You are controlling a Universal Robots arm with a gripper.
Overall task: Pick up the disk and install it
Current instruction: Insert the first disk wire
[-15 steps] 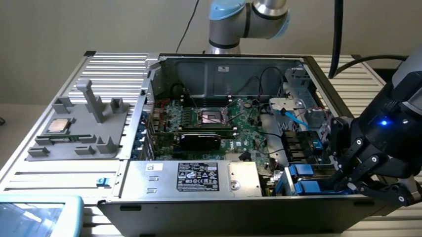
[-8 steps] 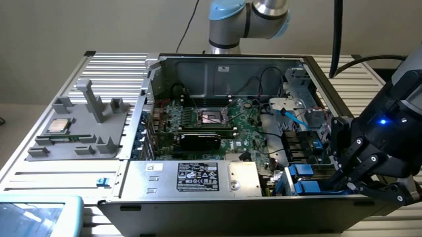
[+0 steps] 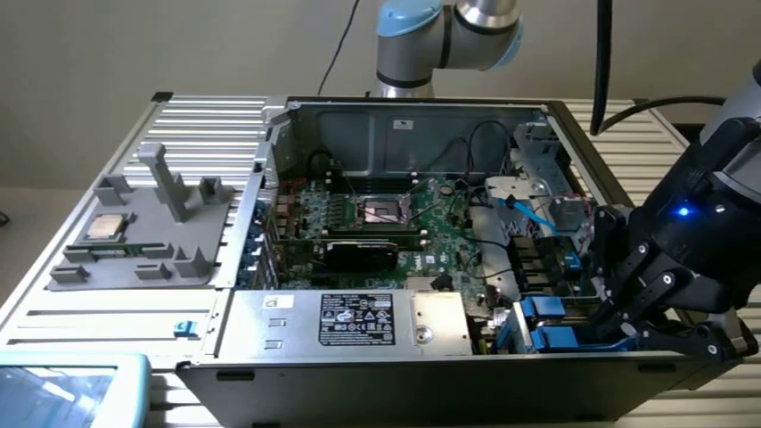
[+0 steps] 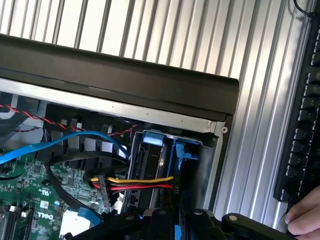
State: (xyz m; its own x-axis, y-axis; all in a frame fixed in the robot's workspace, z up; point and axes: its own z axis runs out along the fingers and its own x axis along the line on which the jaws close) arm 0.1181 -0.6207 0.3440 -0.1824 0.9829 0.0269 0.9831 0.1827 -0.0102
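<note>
The disk (image 3: 559, 340) stands on edge in the drive bay at the corner of the computer case (image 3: 393, 379) toward the exterior view's right. Only its bright blue bracket shows, and the gripper (image 3: 609, 332) is clamped on that bracket's outer end, jaws close together. In the wrist view the gripper (image 4: 175, 226) sits over the same slot, with the disk (image 4: 183, 150) next to the case wall. Just beside it, on the inner side, is a second blue-bracketed drive (image 3: 547, 308), and yellow, red and black wires (image 4: 140, 182) reach the bay. Further in lie the motherboard (image 3: 405, 223) and a labelled power supply (image 3: 356, 321). The case rests on a slatted metal tabletop (image 3: 214, 125). On the exterior view's left a grey fixture (image 3: 143, 254) carries a processor chip (image 3: 105, 227). A hand (image 4: 306, 217) is near the edge of a keyboard (image 4: 305, 125)
</note>
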